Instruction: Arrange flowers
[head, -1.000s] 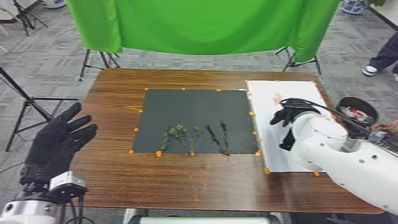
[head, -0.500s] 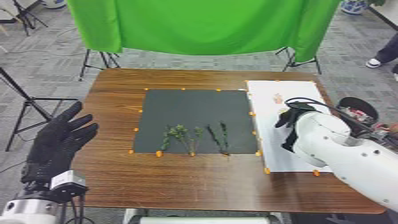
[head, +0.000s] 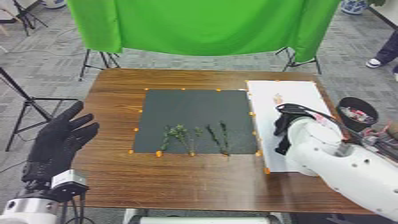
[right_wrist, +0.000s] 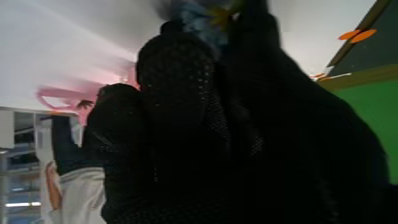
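Observation:
In the head view, my right hand (head: 284, 125) is over the white sheet (head: 289, 95), fingers and thumb apart. Seen from the wrist, my right hand (right_wrist: 182, 95) has curled fingers; a blue flower with a yellow centre (right_wrist: 218, 17) shows between the tips, partly hidden by the glove. A pink flower (right_wrist: 60, 99) is farther off in the right wrist view. Several green stems (head: 181, 134) lie on the left half of the dark mat's front part, with darker stems (head: 224, 135) to their right. My left hand (head: 64, 135) stays open off the table's left edge.
A dark bin with pinkish contents (head: 358, 114) stands beyond the table's right edge. Orange markers line the mat (head: 191, 105). Faint pinkish items (head: 278, 97) lie on the sheet beyond my right hand. A green curtain (head: 195, 30) hangs behind the table (head: 178, 185).
My right hand shifted slightly right, then back left, turning a little, and its forearm now sits lower and farther left than half a second ago. My left hand and the stems have kept still.

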